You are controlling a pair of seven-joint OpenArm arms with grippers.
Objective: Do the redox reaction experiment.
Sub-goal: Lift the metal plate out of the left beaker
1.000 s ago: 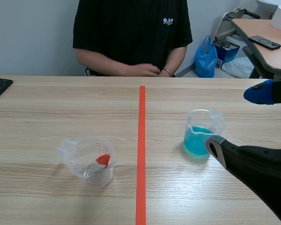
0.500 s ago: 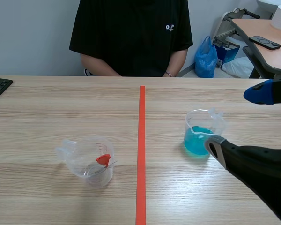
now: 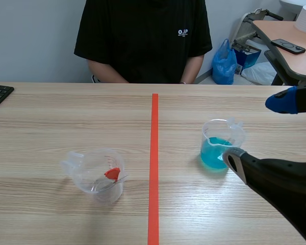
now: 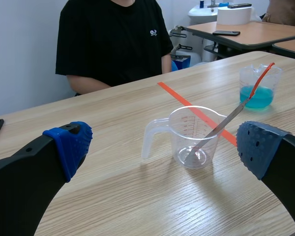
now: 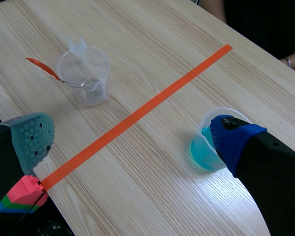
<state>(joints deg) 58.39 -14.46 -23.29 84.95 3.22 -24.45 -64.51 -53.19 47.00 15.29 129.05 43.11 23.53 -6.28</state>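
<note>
Right gripper state: the right gripper [image 3: 257,130] is spread wide and holds nothing.
Left gripper state: the left gripper [image 4: 162,147] is also spread wide and empty.
Task items: in the scene view the beaker of blue liquid [image 3: 217,150] stands right of centre. The clear measuring cup [image 3: 94,176] sits at lower left and holds a spoon [image 3: 112,174].
Key relation: the beaker lies just ahead of the right gripper, against its blue-padded finger and not between the two. Contact cannot be told. The right arm is the nearer one.
Spoon axis: it is tilted, with the bowl at the cup's bottom and the orange-red handle leaning over the rim.
View difference: only the left wrist view shows the left gripper, with the cup ahead of it. The scene view omits that arm.
Judgement: the pour has not begun.
</note>
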